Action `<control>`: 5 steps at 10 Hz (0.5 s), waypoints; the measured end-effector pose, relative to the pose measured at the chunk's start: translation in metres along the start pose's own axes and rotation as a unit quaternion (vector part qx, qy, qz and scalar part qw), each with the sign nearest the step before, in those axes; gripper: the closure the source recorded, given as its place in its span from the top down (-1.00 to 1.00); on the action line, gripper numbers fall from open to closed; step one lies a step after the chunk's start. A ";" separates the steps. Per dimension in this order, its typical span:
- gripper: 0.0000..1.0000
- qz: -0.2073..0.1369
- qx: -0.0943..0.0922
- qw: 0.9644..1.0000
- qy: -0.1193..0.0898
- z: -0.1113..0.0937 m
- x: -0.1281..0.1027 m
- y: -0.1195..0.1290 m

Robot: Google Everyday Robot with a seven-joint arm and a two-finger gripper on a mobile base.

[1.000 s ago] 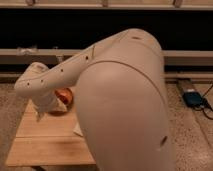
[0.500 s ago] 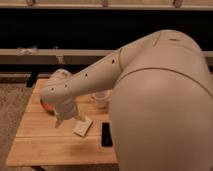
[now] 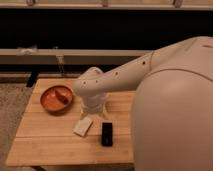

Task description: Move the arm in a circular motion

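The cream-white arm (image 3: 170, 95) fills the right half of the camera view. Its thick tubular forearm with small dark holes reaches left to a bulbous wrist joint (image 3: 92, 87) over the middle of the wooden table (image 3: 45, 135). The gripper (image 3: 93, 109) hangs below that joint, pointing down at the table, well above the bare wood behind a small white pad (image 3: 83, 126).
An orange bowl (image 3: 56, 98) with something red in it sits on the table's left. A black rectangular object (image 3: 107, 134) lies right of the white pad. A dark wall with a low ledge (image 3: 60, 52) runs behind. Speckled floor (image 3: 12, 107) lies to the left.
The arm has swung right across the table: the wrist moved from over the bowl at the left to the table's middle, uncovering the bowl. The big shoulder segment shifted right.
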 end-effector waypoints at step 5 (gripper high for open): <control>0.60 0.085 0.009 0.996 -0.006 -0.001 -0.062 -0.092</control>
